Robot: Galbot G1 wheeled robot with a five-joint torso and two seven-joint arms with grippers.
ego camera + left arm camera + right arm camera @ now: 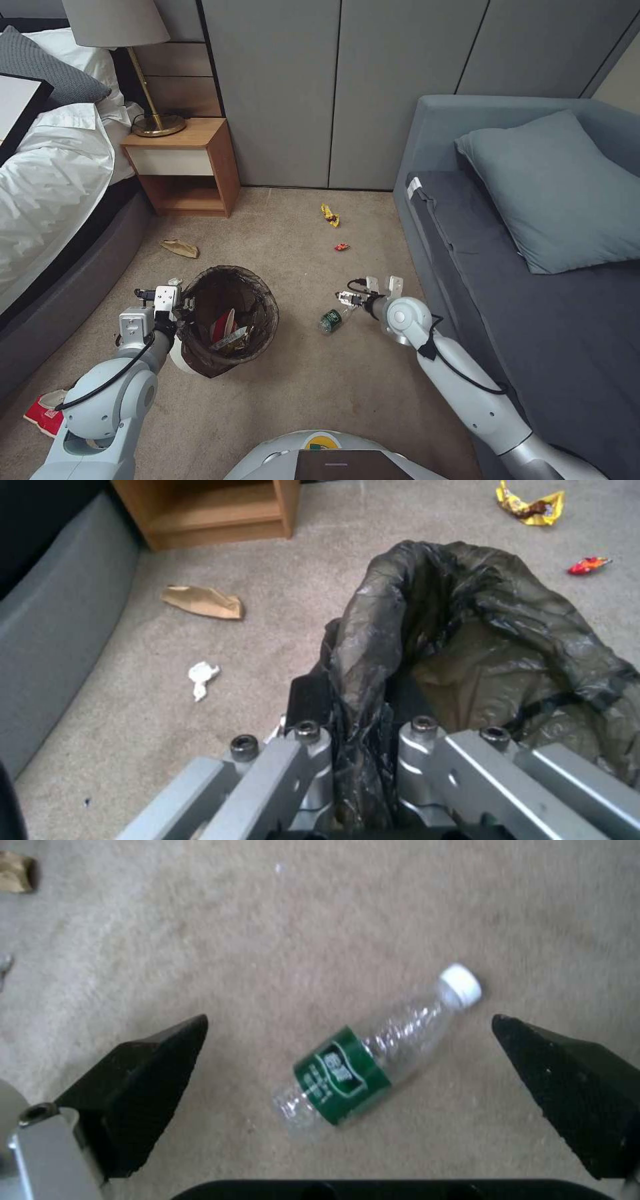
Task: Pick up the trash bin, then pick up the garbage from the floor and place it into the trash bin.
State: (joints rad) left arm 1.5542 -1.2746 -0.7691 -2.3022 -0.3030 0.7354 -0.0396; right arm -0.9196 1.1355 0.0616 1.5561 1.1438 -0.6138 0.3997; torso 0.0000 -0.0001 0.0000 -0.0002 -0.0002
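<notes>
The trash bin point(263, 293), white with a dark liner bag point(480, 630) over its rim, is held off the beige floor point(300, 387). My left gripper point(179, 308) is shut on the left rim, the liner pinched between its fingers point(303, 760). Some packets lie inside the bin. A small clear plastic bottle point(331, 320) with a green label lies on the carpet. My right gripper point(347, 299) hovers just over this bottle point(373, 1050), open, one finger point(147, 1075) on each side without touching it.
More litter lies around: a yellow wrapper point(329, 215), a red candy wrapper point(341, 247), tan paper point(179, 248), a white tissue point(202, 672) and red packets point(45, 413). A bed point(53, 200) and nightstand point(187, 167) stand left, a grey sofa point(533, 280) right.
</notes>
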